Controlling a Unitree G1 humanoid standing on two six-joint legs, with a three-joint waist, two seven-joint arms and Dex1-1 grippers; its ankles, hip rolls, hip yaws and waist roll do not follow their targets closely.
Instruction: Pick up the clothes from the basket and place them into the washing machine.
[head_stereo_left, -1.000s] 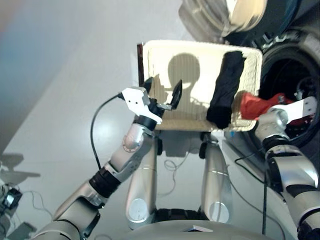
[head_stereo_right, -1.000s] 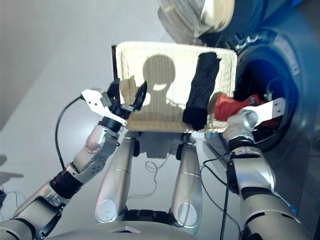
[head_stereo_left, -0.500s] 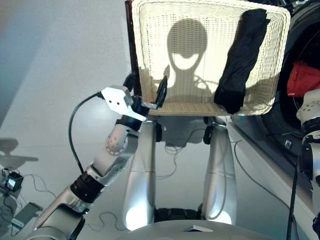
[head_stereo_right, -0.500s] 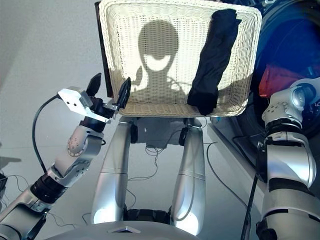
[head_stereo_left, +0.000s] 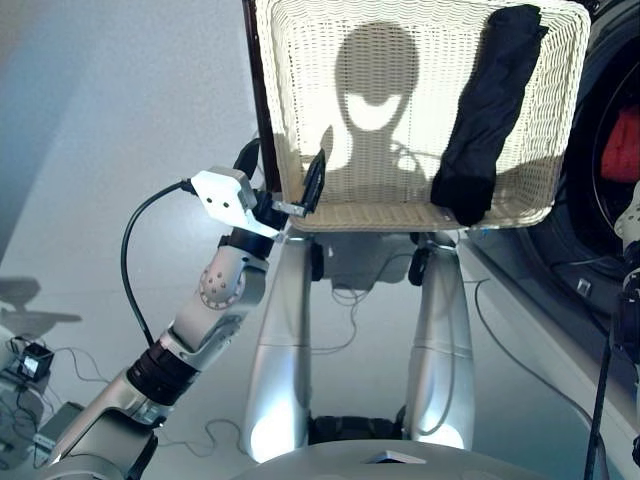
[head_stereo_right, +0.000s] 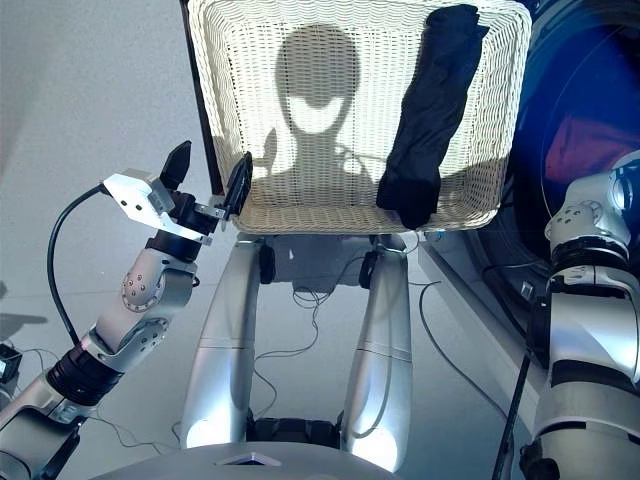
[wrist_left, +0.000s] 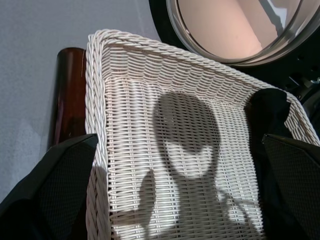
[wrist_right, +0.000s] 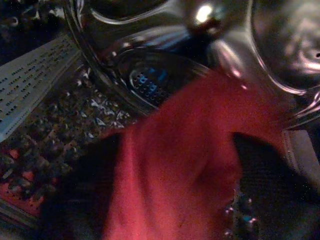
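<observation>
Basket (head_stereo_left: 300, 120) holds only the black roll (head_stereo_left: 485, 110) along its right side. Left claw (head_stereo_left: 285, 185) spread apart at the near-left rim. Right claw open around orange-red cloth (wrist_right: 175, 170) inside the washing machine (wrist_right: 150, 60).

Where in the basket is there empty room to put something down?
Most of the cream-white wicker basket floor is bare: the wide patch from its left rim across to the black rolled cloth. The crowded part is the right side, where that roll lies lengthwise along the rim next to the dark washing machine.
</observation>
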